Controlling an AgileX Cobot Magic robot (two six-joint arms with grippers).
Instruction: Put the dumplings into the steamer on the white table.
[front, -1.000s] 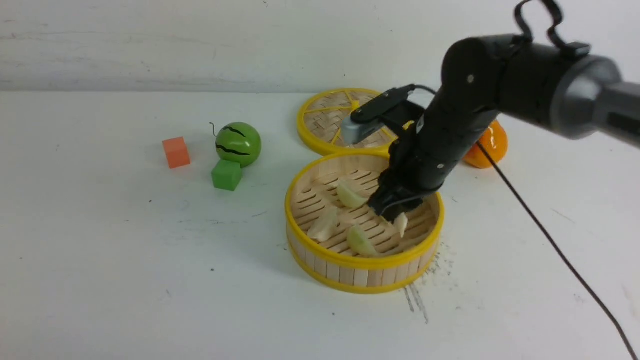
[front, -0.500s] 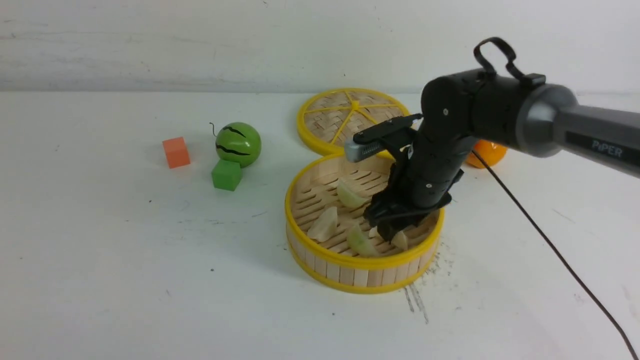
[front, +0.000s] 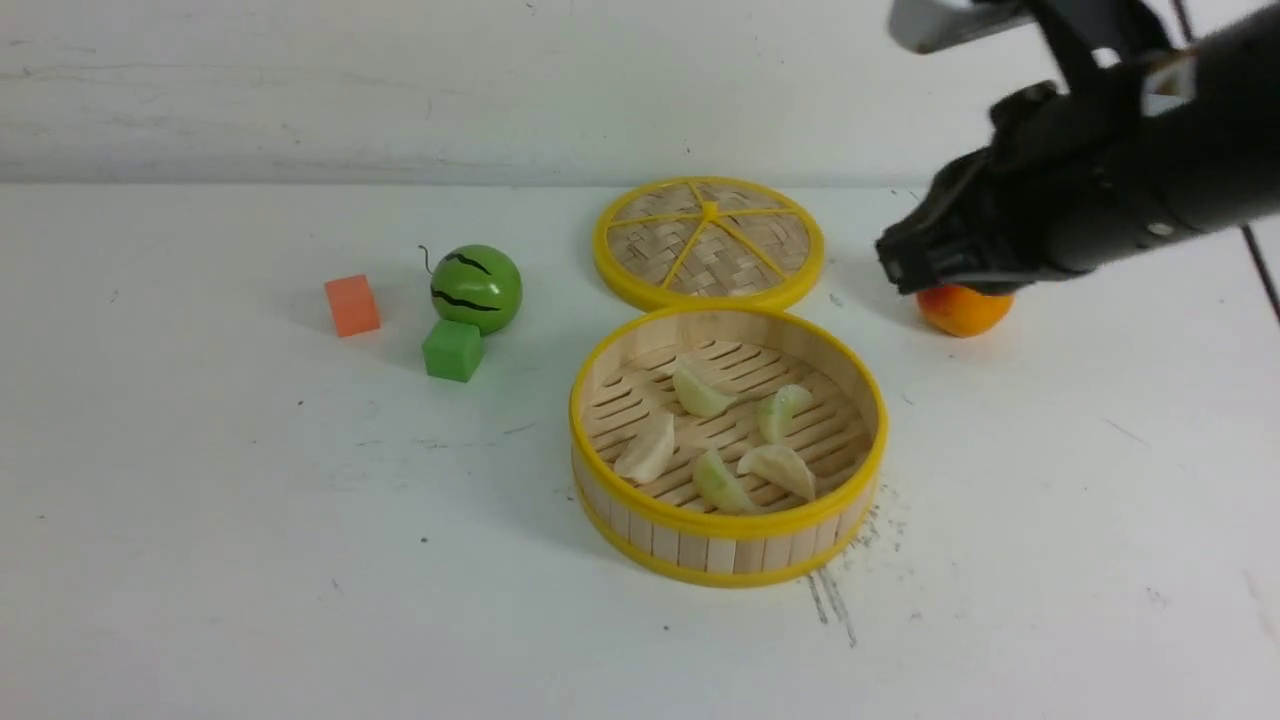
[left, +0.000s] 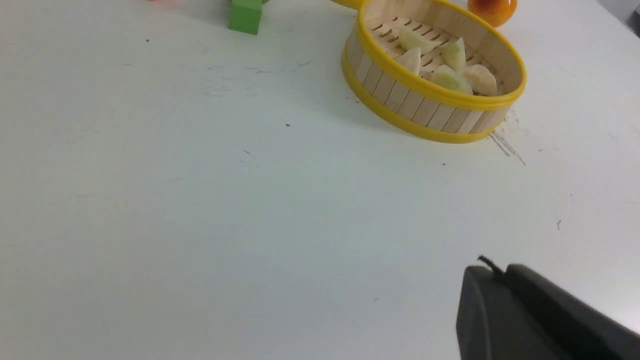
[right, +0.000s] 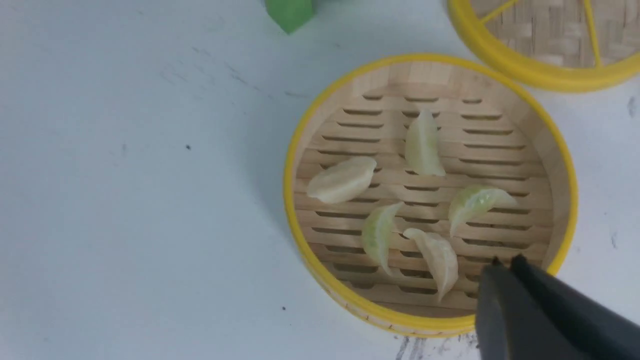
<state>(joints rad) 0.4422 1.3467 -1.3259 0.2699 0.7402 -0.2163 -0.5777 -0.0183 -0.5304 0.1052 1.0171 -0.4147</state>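
The steamer (front: 728, 525) stands mid-table on the white table (front: 250, 500), a round bamboo basket with yellow rims. Several pale cream and greenish dumplings (front: 778, 468) lie loose on its slatted floor, and the right wrist view shows them spread apart (right: 342, 179) inside the rim (right: 295, 150). My right gripper (front: 895, 268) hangs high, to the right of and behind the steamer, shut and empty; its tips (right: 505, 261) look down over the basket's edge. My left gripper (left: 492, 270) shows only in its wrist view, shut and empty, high over bare table far from the steamer (left: 430, 87).
The flat woven lid (front: 708, 240) lies just behind the steamer. An orange fruit (front: 965, 310) sits to the right of the lid, partly under my right arm. At left are a watermelon ball (front: 477, 288), a green cube (front: 452, 350) and an orange cube (front: 352, 305).
My right gripper let go of a dumpling inside the steamer, then rose up and away to the right and shut. That dumpling now lies on the slats with the others.
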